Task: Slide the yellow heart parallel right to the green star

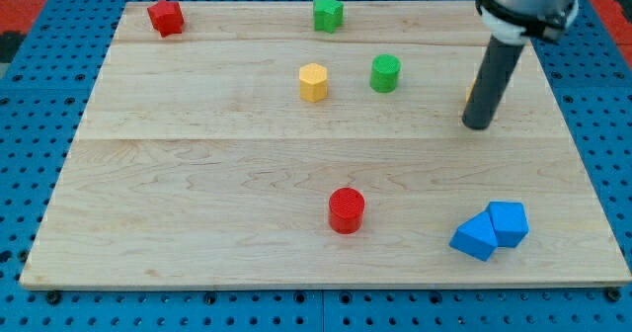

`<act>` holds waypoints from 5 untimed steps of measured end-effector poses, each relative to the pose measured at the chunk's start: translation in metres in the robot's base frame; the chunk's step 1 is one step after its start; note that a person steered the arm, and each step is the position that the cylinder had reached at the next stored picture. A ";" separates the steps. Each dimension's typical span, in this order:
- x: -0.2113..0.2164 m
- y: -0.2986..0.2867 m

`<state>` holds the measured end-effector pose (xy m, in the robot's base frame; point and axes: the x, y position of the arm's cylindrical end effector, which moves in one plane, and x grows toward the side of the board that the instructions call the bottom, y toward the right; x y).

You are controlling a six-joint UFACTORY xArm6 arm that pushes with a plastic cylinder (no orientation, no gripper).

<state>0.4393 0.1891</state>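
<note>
Two blue blocks [491, 231] touching, near bottom-right corner of board [197, 174], clear of the work. Further up by right edge: my tip [478, 125], bare rod, no jaws to read. Yellow heart [468, 97] only a sliver at rod's left side, just beyond tip. Green star [328, 13] farthest, at top edge, well left; heart probably wants pushing toward top edge
</note>
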 end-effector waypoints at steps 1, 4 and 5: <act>-0.039 0.023; -0.156 0.014; -0.190 0.014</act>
